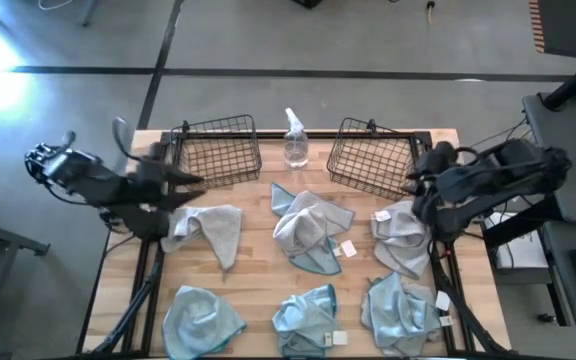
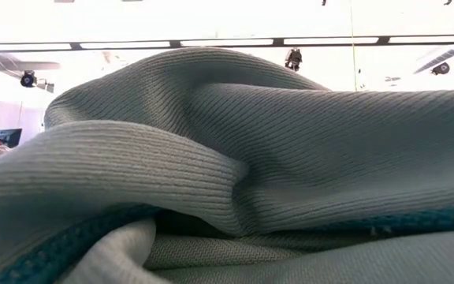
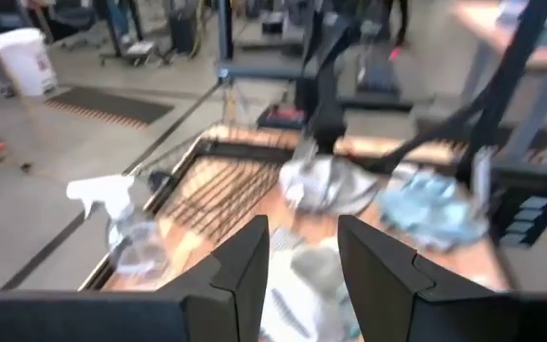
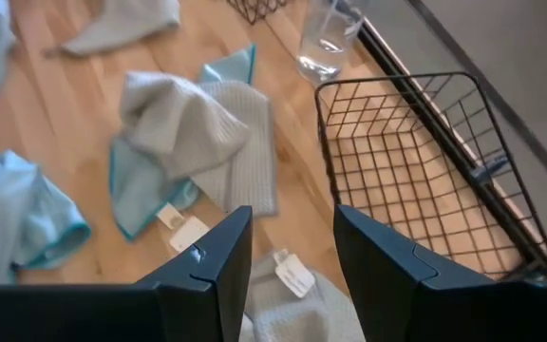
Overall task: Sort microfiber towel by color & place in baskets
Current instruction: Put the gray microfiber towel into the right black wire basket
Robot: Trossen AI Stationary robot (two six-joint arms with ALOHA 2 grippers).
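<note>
Six microfiber towels lie loose on the wooden table (image 1: 258, 260), none in a basket. In the overhead view a pale grey towel (image 1: 211, 228) sits at mid-left, a grey towel with teal edging (image 1: 308, 230) at centre, and another grey towel (image 1: 400, 238) at mid-right; along the near edge lie three light teal towels, left (image 1: 200, 320), centre (image 1: 305, 320) and right (image 1: 400, 310). Small white tags show on several. Two dark wire-mesh baskets stand at the far edge, the left basket (image 1: 216, 150) and the right basket (image 1: 371, 158), both holding nothing, with a clear spray bottle (image 1: 294, 140) upright between them. The left gripper (image 1: 183, 185) hangs above the table just in front of the left basket, beside the pale grey towel; its wrist view shows the fingers (image 3: 245, 275) spread apart with nothing between them. The right gripper (image 1: 420, 180) sits at the right basket's near right corner, above the mid-right grey towel; its wrist view shows the fingers (image 4: 212, 275) parted and holding nothing, with a tagged grey towel (image 4: 297, 304) beneath them and the basket (image 4: 416, 180) just beside. The table-level view is filled by ribbed grey cloth with a teal hem (image 2: 235, 158) lying right against the lens
</note>
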